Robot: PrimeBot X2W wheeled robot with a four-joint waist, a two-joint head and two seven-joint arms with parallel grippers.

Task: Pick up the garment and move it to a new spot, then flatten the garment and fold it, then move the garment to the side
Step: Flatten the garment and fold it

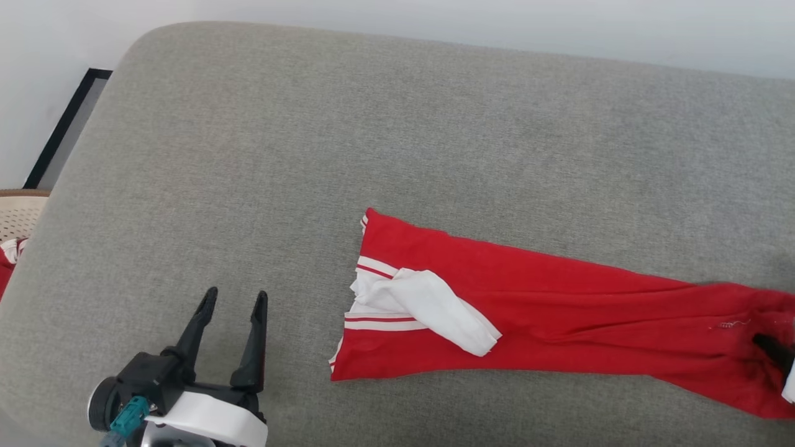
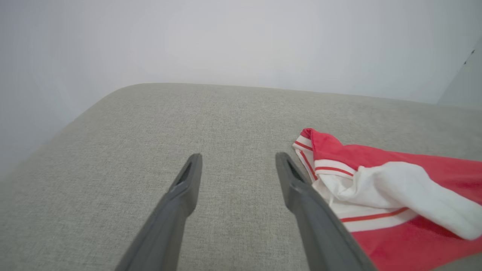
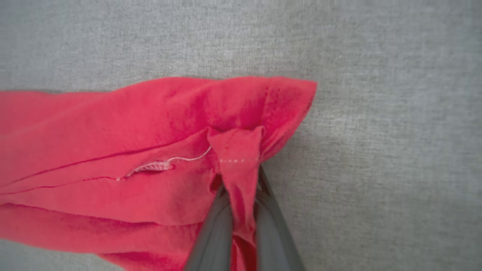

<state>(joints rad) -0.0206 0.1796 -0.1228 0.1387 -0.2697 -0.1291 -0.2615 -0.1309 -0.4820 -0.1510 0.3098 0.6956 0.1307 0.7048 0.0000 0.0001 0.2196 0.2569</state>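
Where the grey cushion (image 1: pixel 372 124) fills the frame, one shirt (image 1: pixel 559 310) lies in a long red strip. It runs from the middle to the right edge and slants a little down. Its striped end and one white sleeve (image 1: pixel 435 304) point left. There are two grippers. The left gripper (image 1: pixel 236 295), at lower left, has its fingers wide apart and holds nothing. The right gripper (image 3: pixel 241 184) pinches the shirt's right end tight.

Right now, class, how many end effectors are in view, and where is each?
2. The left end effector is open above the grey cushion, left of the red jersey; the right end effector is shut on the jersey's opposite end.
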